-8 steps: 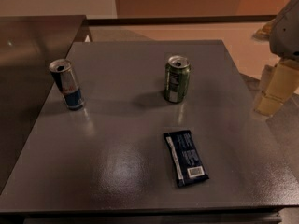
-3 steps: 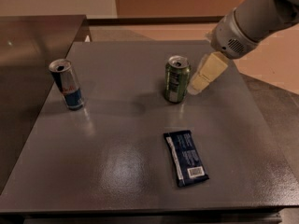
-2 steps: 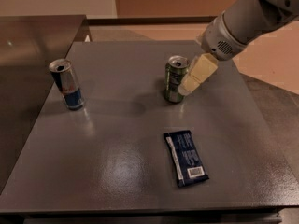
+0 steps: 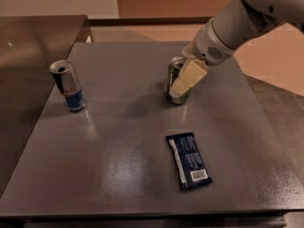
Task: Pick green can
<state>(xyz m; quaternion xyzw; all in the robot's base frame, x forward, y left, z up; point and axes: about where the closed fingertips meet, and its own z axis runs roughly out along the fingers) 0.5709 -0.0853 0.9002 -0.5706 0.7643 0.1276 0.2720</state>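
Now approach looks nearly done: gripper (image 4: 179, 87) at green can (image 4: 173, 76), upper centre-right of frame, overlapping its right front. Can upright on table (image 4: 118, 175), not lifted. Grip state: still open, can not yet held; whether closing, cannot tell. Left: secure hold, then lift.

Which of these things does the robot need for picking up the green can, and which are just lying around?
For the job:
green can, standing upright on the table
the robot's hand, down at the green can, in front of its side

Just lying about:
blue can, upright near the table's left edge
dark blue snack packet, flat near the front
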